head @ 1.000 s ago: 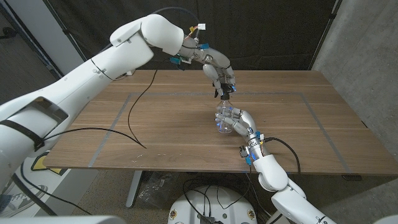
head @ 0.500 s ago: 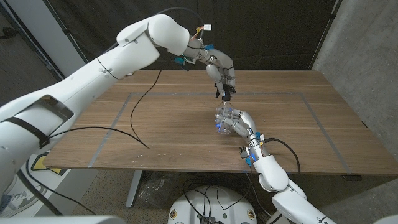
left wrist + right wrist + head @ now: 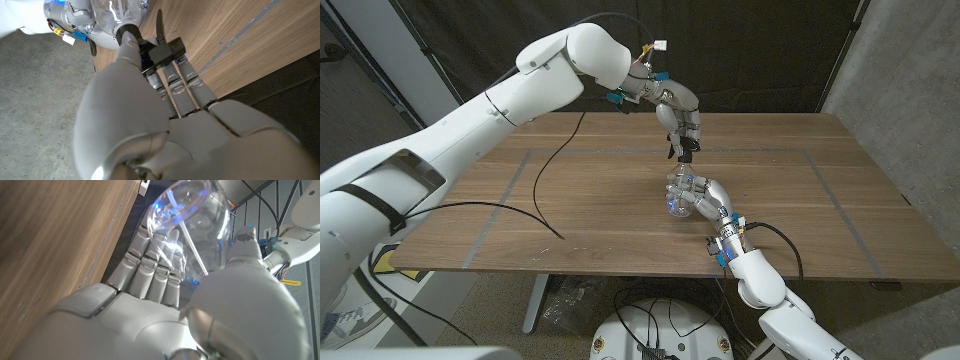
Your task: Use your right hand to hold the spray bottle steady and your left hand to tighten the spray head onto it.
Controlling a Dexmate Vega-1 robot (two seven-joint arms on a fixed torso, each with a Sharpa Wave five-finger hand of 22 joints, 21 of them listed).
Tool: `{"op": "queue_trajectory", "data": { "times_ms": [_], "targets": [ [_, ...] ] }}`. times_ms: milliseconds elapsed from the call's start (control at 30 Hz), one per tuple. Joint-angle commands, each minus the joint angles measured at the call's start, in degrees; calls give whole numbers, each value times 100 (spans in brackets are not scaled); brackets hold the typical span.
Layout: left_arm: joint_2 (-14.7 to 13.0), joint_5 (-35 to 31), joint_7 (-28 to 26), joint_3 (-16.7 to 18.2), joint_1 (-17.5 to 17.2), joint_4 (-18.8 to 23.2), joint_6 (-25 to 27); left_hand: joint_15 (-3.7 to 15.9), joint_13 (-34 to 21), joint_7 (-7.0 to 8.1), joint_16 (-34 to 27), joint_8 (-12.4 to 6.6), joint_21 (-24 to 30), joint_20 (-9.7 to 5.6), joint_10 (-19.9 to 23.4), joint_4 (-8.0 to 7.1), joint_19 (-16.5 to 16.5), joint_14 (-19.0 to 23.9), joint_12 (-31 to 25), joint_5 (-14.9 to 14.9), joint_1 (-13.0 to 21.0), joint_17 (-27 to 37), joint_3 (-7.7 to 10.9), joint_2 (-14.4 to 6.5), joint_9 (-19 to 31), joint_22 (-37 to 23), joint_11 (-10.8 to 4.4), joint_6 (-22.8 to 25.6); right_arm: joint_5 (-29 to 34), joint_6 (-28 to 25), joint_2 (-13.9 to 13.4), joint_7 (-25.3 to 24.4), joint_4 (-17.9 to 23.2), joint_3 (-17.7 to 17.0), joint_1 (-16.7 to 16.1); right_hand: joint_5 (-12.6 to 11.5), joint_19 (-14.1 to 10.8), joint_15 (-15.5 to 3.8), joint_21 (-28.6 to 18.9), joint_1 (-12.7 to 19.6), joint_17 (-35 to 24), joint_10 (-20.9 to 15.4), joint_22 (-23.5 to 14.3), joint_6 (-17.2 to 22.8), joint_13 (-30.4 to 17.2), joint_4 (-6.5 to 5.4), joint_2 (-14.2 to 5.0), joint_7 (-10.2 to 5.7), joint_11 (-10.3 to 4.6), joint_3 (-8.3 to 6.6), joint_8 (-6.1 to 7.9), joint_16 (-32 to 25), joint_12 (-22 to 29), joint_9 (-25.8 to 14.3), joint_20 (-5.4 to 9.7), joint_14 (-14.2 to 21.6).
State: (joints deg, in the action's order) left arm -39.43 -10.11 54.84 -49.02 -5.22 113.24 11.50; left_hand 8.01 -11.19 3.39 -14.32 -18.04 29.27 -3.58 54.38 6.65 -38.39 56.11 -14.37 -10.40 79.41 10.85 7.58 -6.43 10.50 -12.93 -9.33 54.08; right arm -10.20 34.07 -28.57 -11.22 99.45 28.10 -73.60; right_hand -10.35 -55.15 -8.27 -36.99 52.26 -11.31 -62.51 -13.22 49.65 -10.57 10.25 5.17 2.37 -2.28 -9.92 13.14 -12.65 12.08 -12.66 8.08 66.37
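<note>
A clear spray bottle (image 3: 679, 190) is held roughly upright above the middle of the wooden table (image 3: 590, 200). My right hand (image 3: 703, 200) wraps around the bottle's body from the near right and holds it; the clear bottle (image 3: 192, 215) shows between its fingers in the right wrist view. My left hand (image 3: 678, 118) reaches down from above and pinches the black spray head (image 3: 682, 152) on top of the bottle. In the left wrist view the black spray head (image 3: 162, 47) sits between the fingertips, with the bottle (image 3: 117, 12) just beyond.
A thin black cable (image 3: 535, 200) runs across the table's left half. Grey tape lines (image 3: 820, 180) mark a rectangle on the tabletop. A dark curtain hangs behind the far edge, and a grey wall stands at the right.
My left arm has shifted a little to the right above the bottle, the wrist turning slightly with the spray head in its fingers. The right hand and bottle have stayed put.
</note>
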Motion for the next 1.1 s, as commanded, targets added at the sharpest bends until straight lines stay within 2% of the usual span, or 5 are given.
{"op": "queue_trajectory", "data": {
  "times_ms": [33,133,533,600,1100],
  "targets": [
    [145,152,-66,-79,-19,-385,-390,488,-16,35,20,-46,62,-376,44,124,23,105,20,-56,404,16,746,-397,9,-27,-52,157,-431,82,-133,383,125,41,27,14,-84,-513,-59,1298,-23,-730,-31,901,-5,-244,-1342,-847,-640,-285,16,-41,28,-23,407,571],
    [250,240,-114,-99,-14,-656,-659,494,-13,23,22,-41,90,-389,99,127,41,146,26,-56,422,20,789,-386,3,-28,-87,228,-877,194,-175,747,143,129,88,14,-95,-512,-77,1301,-24,-747,-33,909,-6,-245,-1347,-844,-665,-288,15,-49,32,-24,408,593],
    [452,595,-131,-64,-13,-1201,-1461,510,4,103,58,-41,268,-450,352,136,46,295,73,-45,455,29,956,-307,-26,-23,-146,698,-1405,330,-245,1320,240,243,189,4,-105,-513,-170,1345,-26,-768,-47,904,-9,-243,-1390,-826,-598,-319,10,-60,23,-69,418,662],
    [480,705,-85,-55,-14,-1320,-1601,515,7,170,61,-37,305,-465,395,142,37,325,85,-44,457,35,981,-287,-30,-18,-157,786,-1464,319,-234,1358,228,252,198,2,-100,-513,-182,1351,-26,-763,-49,903,-10,-244,-1398,-819,-614,-324,14,-62,19,-83,419,669],
    [896,1851,645,-31,91,-2793,-3015,525,7,138,29,1,547,-512,652,157,81,506,177,-32,434,139,1145,-201,-39,16,-211,1399,-1508,240,-237,1407,290,234,178,0,-89,-514,-274,1384,-40,-770,-66,901,-16,-245,-1410,-811,-637,-342,12,-78,9,-123,417,725]
  ]
}}
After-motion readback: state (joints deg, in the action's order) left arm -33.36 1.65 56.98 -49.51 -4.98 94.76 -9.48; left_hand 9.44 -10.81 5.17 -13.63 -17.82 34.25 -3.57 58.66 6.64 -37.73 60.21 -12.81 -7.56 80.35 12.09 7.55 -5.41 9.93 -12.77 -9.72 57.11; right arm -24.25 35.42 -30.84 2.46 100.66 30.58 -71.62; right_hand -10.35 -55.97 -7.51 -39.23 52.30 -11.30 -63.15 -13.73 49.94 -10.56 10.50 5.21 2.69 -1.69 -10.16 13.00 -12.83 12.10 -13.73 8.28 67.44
